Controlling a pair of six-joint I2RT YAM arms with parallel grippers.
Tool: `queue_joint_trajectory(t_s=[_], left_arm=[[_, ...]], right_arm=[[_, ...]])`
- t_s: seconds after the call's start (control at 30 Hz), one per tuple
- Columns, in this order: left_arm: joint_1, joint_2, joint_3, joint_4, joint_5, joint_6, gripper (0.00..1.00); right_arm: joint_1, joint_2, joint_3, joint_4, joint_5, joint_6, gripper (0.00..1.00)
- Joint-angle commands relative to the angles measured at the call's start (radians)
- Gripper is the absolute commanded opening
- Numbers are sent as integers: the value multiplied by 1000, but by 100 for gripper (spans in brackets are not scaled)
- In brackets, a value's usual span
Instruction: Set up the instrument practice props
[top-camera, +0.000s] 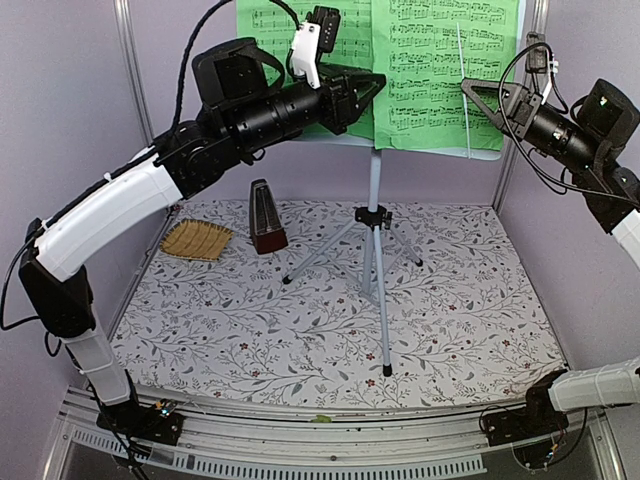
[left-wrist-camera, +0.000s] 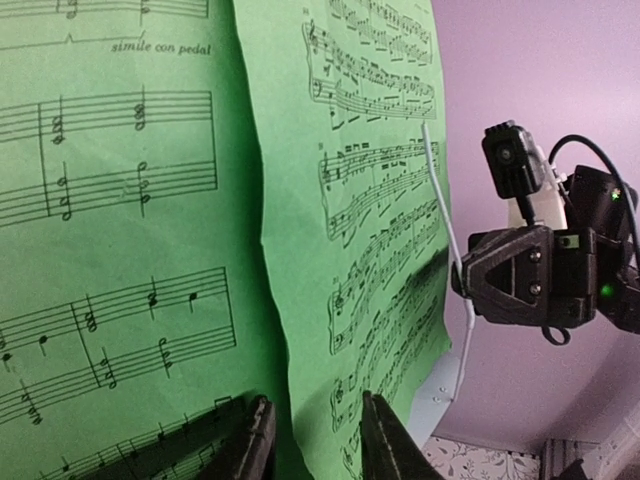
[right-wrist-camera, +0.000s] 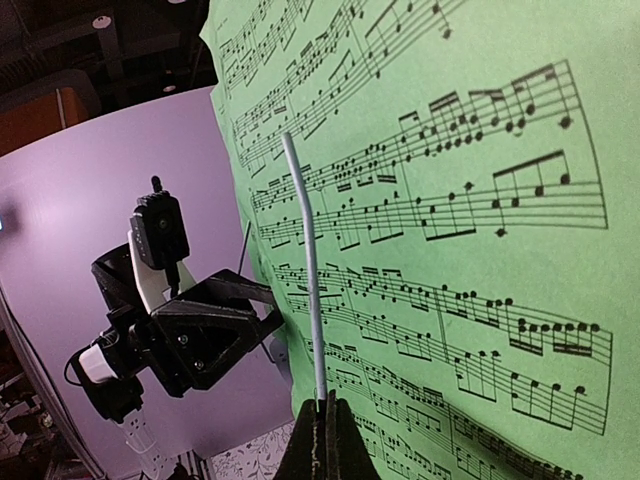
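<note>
The pale blue music stand (top-camera: 375, 180) stands on its silver tripod mid-table, and the green sheet-music booklet (top-camera: 440, 70) lies open on it. My left gripper (top-camera: 378, 85) is at the booklet's middle. In the left wrist view it (left-wrist-camera: 316, 400) is open, its jaws on either side of the right page's inner edge (left-wrist-camera: 275, 330). My right gripper (top-camera: 468, 88) (right-wrist-camera: 322, 402) is shut on the stand's thin white page-holder wire (right-wrist-camera: 305, 250), which lies across the right page (right-wrist-camera: 450, 250). The dark reddish-brown metronome (top-camera: 266, 217) stands upright left of the tripod.
A tan woven straw mat (top-camera: 195, 240) lies at the table's left rear, beside the metronome. The tripod legs (top-camera: 385, 340) spread over the floral tablecloth (top-camera: 250, 320). Purple walls and grey frame posts (top-camera: 125, 60) close in the back and sides.
</note>
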Motion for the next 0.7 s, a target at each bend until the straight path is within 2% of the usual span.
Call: queue_joint_trajectory(t_s=[0.0,0.23,0.67], left_arm=[[8,-39,-35,10,-35,-16,32],[7,-67,-97,29,-37,-38,35],[-2,-69,-121,29,-24,-51,29]], right_arm=[[2,-7,-14,-11,-17,6,0],[2,-6,-16,-9,-18,5,0],[2,-4,-23,0,-19,8,0]])
